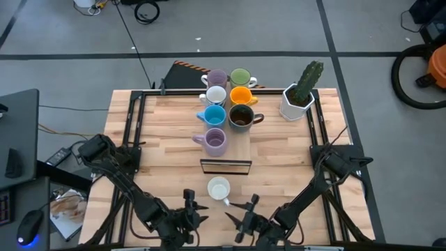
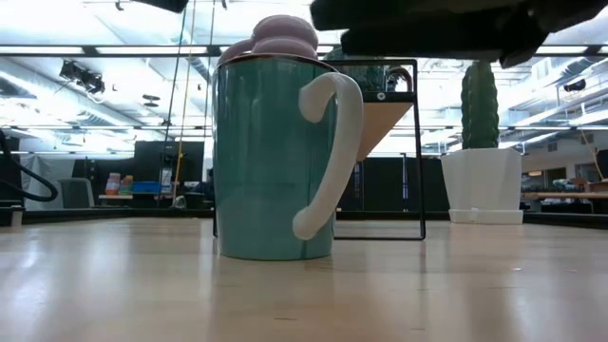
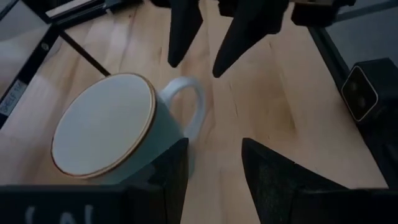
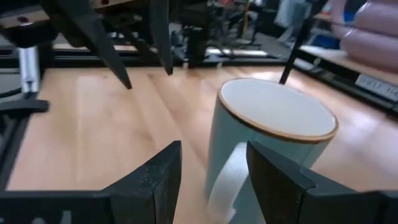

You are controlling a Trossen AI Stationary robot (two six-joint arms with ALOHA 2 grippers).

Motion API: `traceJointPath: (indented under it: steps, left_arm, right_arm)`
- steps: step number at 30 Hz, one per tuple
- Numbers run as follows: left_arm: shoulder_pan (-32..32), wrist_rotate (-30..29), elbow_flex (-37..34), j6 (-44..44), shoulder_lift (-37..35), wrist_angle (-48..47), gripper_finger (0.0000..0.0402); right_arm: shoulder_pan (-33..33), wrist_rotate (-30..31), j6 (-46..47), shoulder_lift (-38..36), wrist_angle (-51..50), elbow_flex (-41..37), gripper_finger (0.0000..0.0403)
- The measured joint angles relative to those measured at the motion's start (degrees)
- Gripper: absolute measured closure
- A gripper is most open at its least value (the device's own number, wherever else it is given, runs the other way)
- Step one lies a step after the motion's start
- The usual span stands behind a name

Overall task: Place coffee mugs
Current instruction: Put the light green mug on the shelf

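A white faceted pot [image 1: 295, 102] holding a green cactus [image 1: 309, 78] stands near the far right corner of the wooden tabletop [image 1: 279, 150]. A small black wire stand [image 1: 226, 166] sits mid-tabletop. Beyond the left edge lie a dark desk [image 1: 17, 132] and a computer mouse [image 1: 28, 226]. Cables [image 1: 136, 52] cross the grey floor [image 1: 362, 28].

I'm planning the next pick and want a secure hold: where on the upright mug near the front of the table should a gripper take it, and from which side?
Grip the upright mug across its straight walls, coming from above. It stands base down, so there is an open rim to pinch. Its handle points toward the front edge between the left gripper and right gripper, both open; keep the fingers off it.
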Motion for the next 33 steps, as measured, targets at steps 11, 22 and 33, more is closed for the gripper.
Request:
traceJointPath:
  steps: [11, 22, 33]
  left_arm:
    - [0.0, 0.4, 0.0, -2.9, 0.0, -1.2, 0.0246]
    - [0.0, 1.3, 0.0, -3.0, 0.0, -1.3, 0.0246]
    - [-0.5, 5.3, -0.1, -4.8, -0.5, -4.2, 0.0246]
  right_arm:
    - [-2.8, 2.5, 6.7, 3.2, -4.7, 3.2, 0.0217]
    - [-4.4, 0.2, 21.1, 3.2, -13.0, 3.2, 0.0233]
    - [-4.2, -5.2, 22.6, 3.1, -13.9, 3.2, 0.0340]
